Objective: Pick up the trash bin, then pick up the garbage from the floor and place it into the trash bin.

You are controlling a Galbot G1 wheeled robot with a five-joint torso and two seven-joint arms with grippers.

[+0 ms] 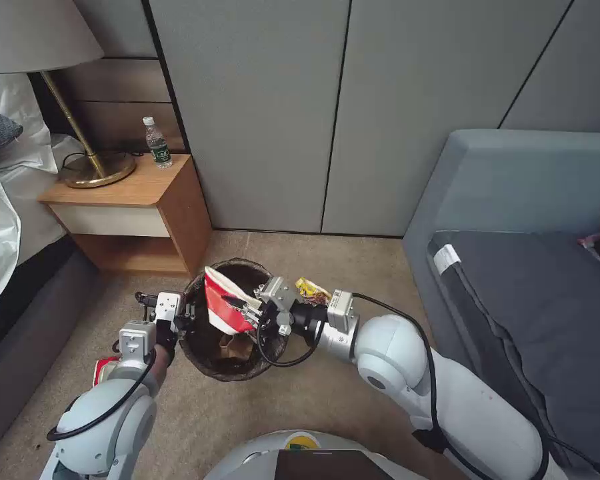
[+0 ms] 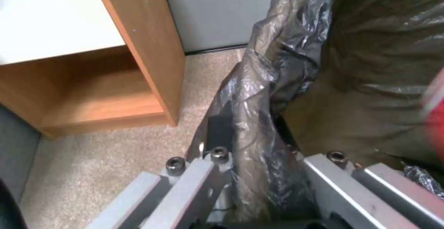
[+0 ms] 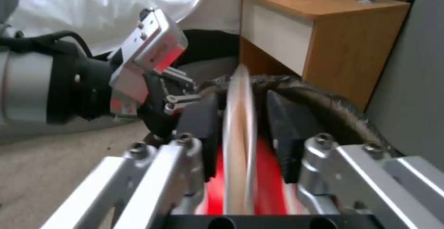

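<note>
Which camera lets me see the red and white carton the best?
The head view: the whole carton shows there, held over the bin by the right gripper. The right wrist view shows it edge-on between the pads; the left wrist view catches just a red blur.

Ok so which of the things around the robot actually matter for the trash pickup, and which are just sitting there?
Part of the job:
- trash bin, left tool clamped on its bagged rim
- red-and-white carton, pinched in the right tool over the bin
- yellow wrapper on the carpet
- red wrapper beside the left arm

Just lying about:
- nightstand
- lamp
- water bottle
- sofa
- bed
</note>
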